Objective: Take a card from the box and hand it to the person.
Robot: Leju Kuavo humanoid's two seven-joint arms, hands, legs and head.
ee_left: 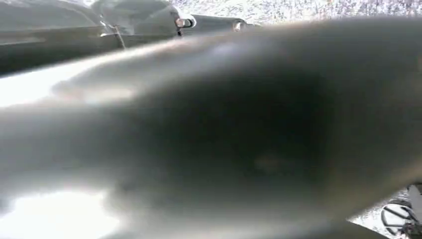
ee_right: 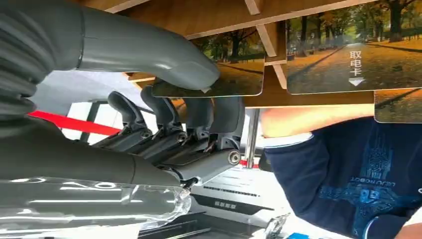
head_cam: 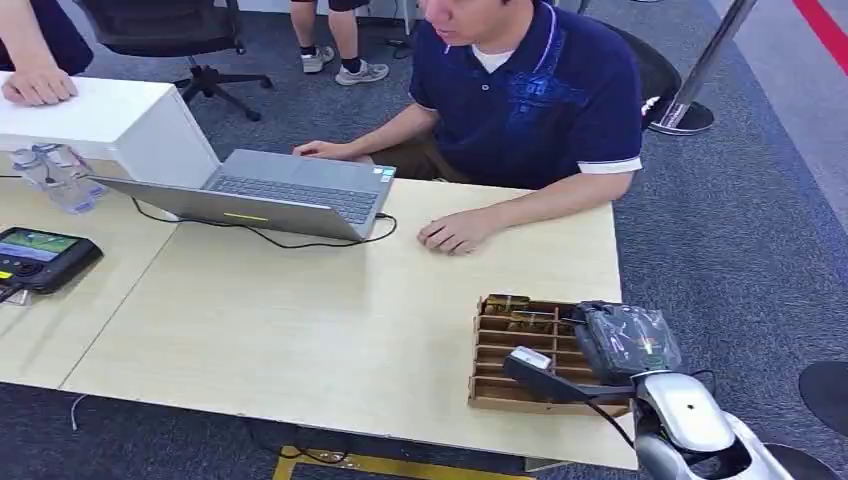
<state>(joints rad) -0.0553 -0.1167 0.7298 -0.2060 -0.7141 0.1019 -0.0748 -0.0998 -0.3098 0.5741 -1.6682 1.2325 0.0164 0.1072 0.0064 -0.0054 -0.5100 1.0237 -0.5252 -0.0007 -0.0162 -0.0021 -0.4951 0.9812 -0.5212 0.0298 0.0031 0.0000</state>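
Observation:
A wooden divided box [head_cam: 497, 352] sits near the table's front right corner, with cards standing in its slots. My right hand [head_cam: 626, 340], wrapped in clear plastic, hovers over the box's right side. In the right wrist view the thumb [ee_right: 149, 50] presses on the face of a card [ee_right: 238, 78] printed with an autumn path, and the darker fingers [ee_right: 164, 124] curl behind it, so the card is pinched while still in the box [ee_right: 209, 15]. Another card [ee_right: 353, 59] stands beside it. The left wrist view is a grey blur and the left hand's state is unclear.
A person in a navy shirt [head_cam: 530, 90] sits across the table, one hand [head_cam: 455, 232] resting on it near the box, the other at a laptop [head_cam: 285, 190]. A handheld controller [head_cam: 40, 255], water bottles [head_cam: 55, 175] and a white cabinet [head_cam: 100, 115] stand at the left.

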